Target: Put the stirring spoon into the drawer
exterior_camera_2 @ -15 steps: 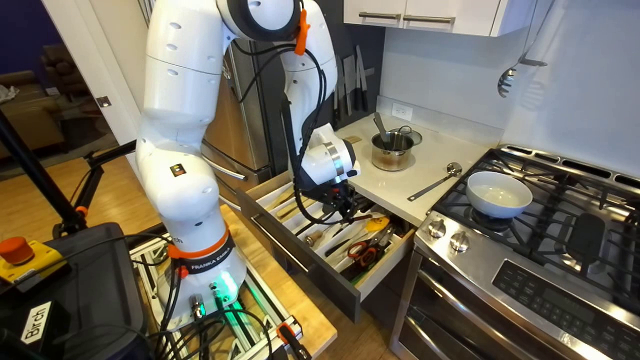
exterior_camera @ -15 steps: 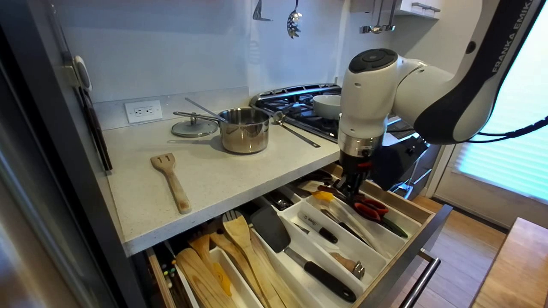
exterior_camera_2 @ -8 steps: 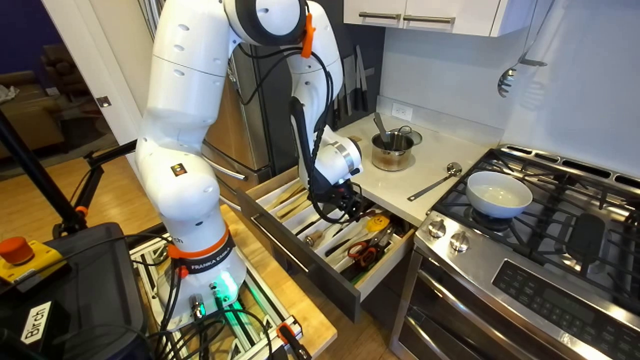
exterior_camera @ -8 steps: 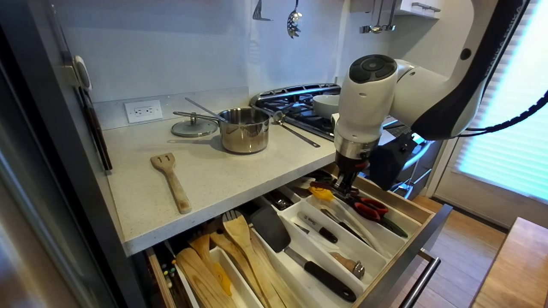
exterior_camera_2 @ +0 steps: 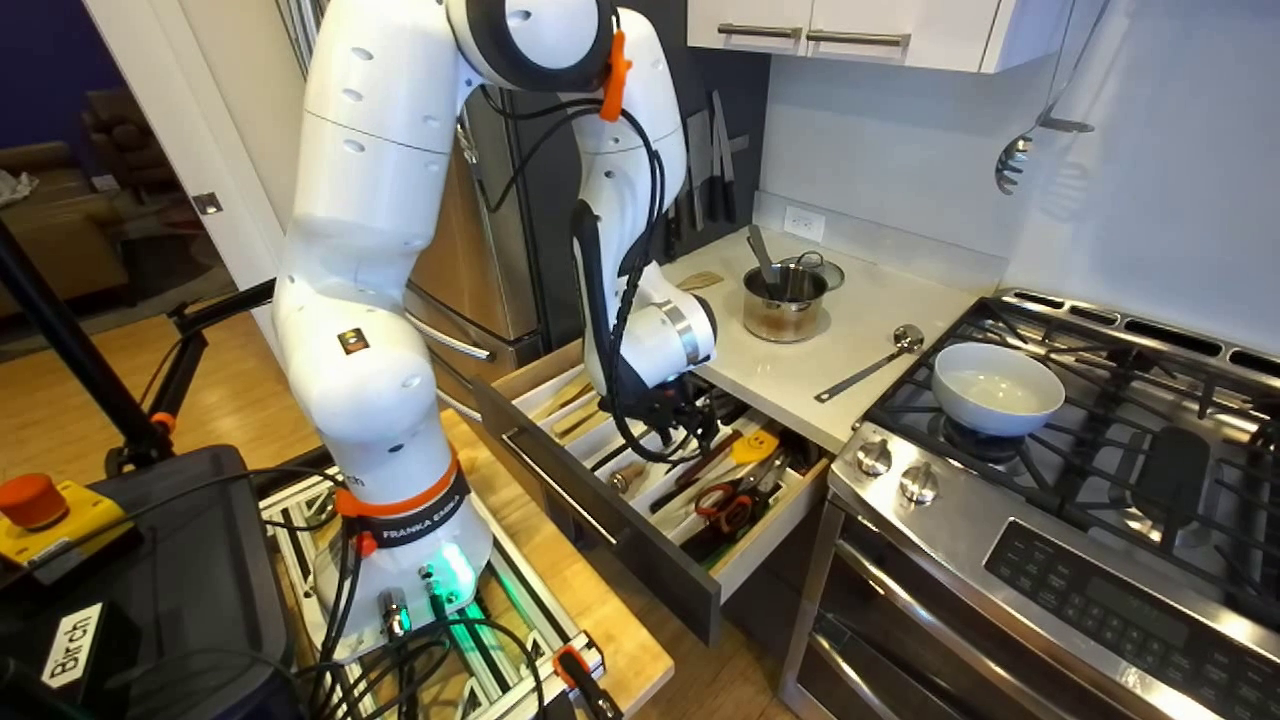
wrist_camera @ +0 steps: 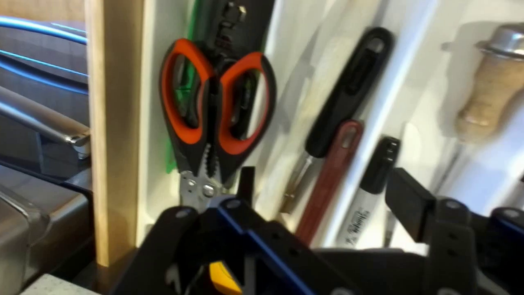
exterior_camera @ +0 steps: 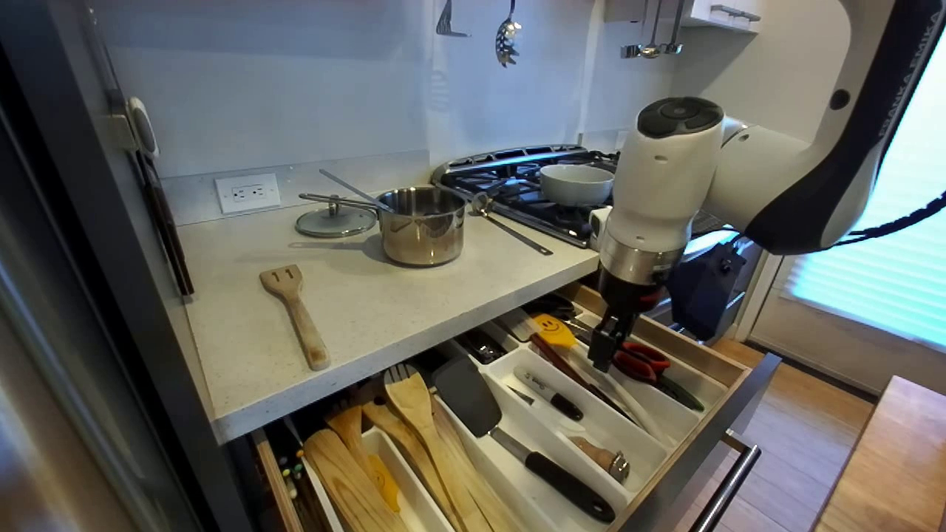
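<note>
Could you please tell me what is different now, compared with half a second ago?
The end effector has shifted toward the front of the open drawer and seems to have let go of the red-handled utensil, whose handle now lies in the white tray. The scissors, pot and wooden spatula stayed put.

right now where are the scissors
In the wrist view, the scissors lie left of centre in the drawer, right of its wooden side; in an exterior view they show just right of the claw.
</note>
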